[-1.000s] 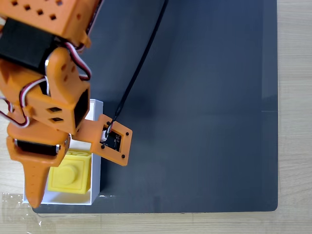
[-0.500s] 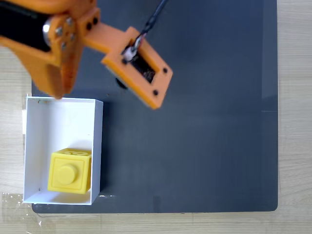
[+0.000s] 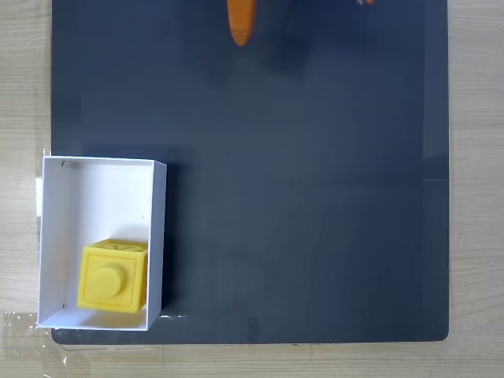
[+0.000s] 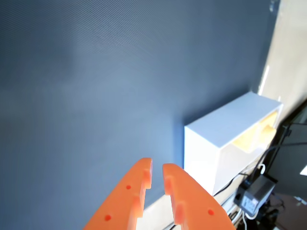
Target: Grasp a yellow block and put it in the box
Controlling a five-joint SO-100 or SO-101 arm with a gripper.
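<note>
The yellow block (image 3: 113, 277) lies stud-up inside the white box (image 3: 94, 177), in its lower half, at the lower left of the fixed view. An orange tip of my gripper (image 3: 240, 27) pokes in at the top edge of that view, far from the box. In the wrist view the gripper (image 4: 157, 168) hangs over the dark mat with its fingers nearly together and nothing between them. The box (image 4: 216, 139) stands to its right, with a bit of the yellow block (image 4: 261, 133) showing over the rim.
A dark grey mat (image 3: 315, 197) covers most of the wooden table (image 3: 476, 197). The box sits at the mat's lower left corner. In the wrist view a black device with cables (image 4: 252, 201) lies past the table edge at the lower right.
The arm has pulled away from the box toward the top of the fixed view. The yellow block stays where it was in the box.
</note>
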